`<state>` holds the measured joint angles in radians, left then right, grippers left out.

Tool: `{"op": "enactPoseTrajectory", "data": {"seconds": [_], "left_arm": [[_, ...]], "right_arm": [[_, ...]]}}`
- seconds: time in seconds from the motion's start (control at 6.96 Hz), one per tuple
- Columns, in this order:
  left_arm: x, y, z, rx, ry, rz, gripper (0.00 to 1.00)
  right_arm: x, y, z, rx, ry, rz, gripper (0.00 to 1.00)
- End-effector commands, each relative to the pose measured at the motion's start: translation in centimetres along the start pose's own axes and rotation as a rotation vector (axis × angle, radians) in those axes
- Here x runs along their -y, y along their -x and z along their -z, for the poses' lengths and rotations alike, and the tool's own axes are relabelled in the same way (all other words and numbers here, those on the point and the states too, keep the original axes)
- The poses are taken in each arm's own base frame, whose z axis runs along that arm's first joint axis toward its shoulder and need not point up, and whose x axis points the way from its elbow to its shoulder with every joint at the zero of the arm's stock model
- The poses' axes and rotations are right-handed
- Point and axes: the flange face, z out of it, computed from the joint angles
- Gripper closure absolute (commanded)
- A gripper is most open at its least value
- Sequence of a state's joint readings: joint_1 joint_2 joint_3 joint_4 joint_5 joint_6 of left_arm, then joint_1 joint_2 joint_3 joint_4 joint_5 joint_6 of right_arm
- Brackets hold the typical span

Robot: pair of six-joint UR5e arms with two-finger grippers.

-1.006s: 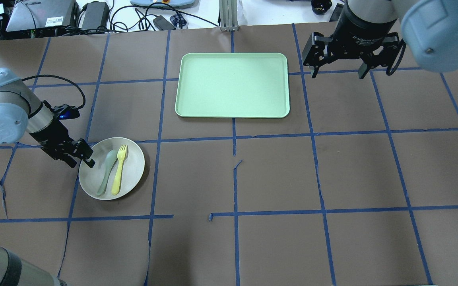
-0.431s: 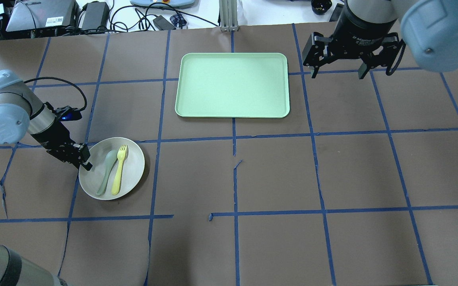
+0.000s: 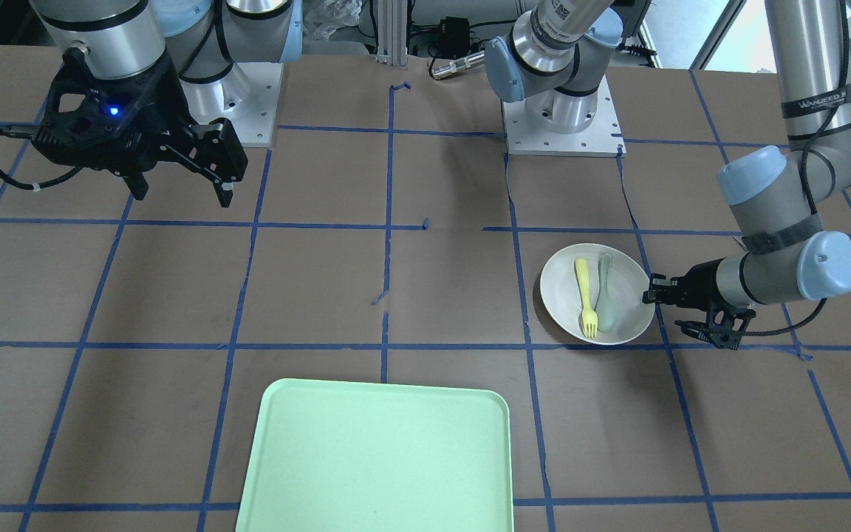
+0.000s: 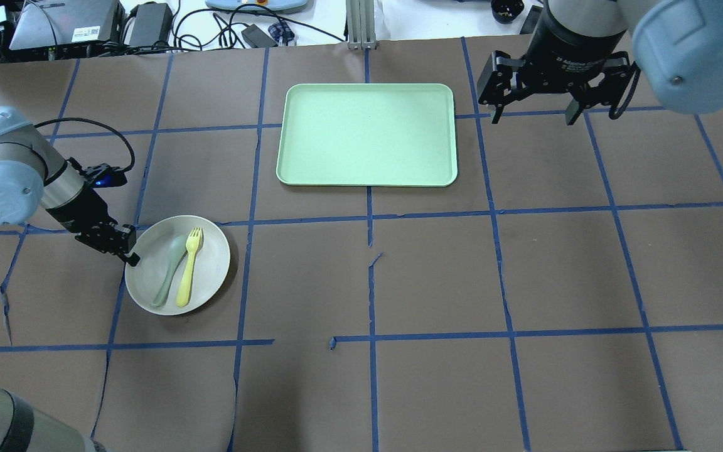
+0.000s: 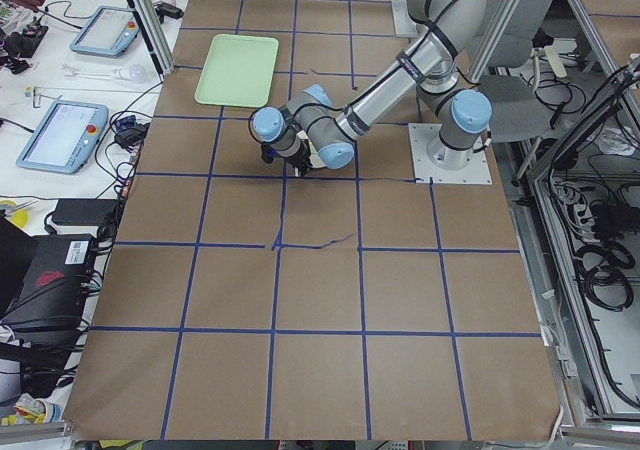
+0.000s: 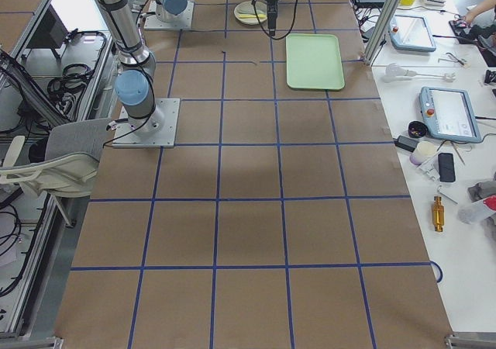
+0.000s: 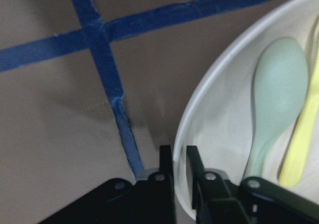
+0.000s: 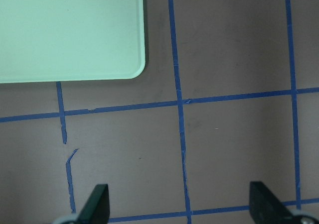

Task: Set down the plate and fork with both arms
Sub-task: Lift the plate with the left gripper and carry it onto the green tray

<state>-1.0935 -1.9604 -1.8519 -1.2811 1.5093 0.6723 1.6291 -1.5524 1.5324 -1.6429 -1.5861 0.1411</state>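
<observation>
Now clamping the rim
Left gripper [image 4: 128,256] is pinching the plate [image 4: 211,271] by its edge, fork [image 4: 187,267] inside; right gripper [image 4: 531,116] is hovering, jaws apart.

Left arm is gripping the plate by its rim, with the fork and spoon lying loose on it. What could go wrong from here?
1. The left gripper pinches the plate only by the rim at one edge; once lifted, the plate may sag or slip from the fingers.
2. The fork and spoon lie loose on it; a tilt could slide them off before the tray.
</observation>
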Motion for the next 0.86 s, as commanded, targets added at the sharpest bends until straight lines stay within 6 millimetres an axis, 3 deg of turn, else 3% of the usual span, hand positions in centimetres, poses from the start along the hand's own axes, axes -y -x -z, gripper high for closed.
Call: {"op": "enactPoseTrajectory", "data": {"seconds": [0.0, 0.14, 0.29, 0.57, 0.72], "left_arm": [[0.3, 0.2, 3.5, -0.022, -0.064, 0.01, 1.0], [0.8, 0.2, 6.1, -0.044, -0.057, 0.019, 1.0], [1.8, 0.8, 7.3, -0.047, -0.062, 0.039, 1.0], [3.3, 0.7, 7.9, -0.072, -0.107, 0.073, 1.0], [5.6, -0.7, 7.5, -0.072, -0.121, 0.044, 1.0]], "right_arm": [[0.0, 0.0, 0.0, 0.0, 0.0, 0.0, 0.0], [0.0, 0.0, 0.0, 0.0, 0.0, 0.0, 0.0], [0.0, 0.0, 0.0, 0.0, 0.0, 0.0, 0.0], [0.0, 0.0, 0.0, 0.0, 0.0, 0.0, 0.0], [0.0, 0.0, 0.0, 0.0, 0.0, 0.0, 0.0]]}}
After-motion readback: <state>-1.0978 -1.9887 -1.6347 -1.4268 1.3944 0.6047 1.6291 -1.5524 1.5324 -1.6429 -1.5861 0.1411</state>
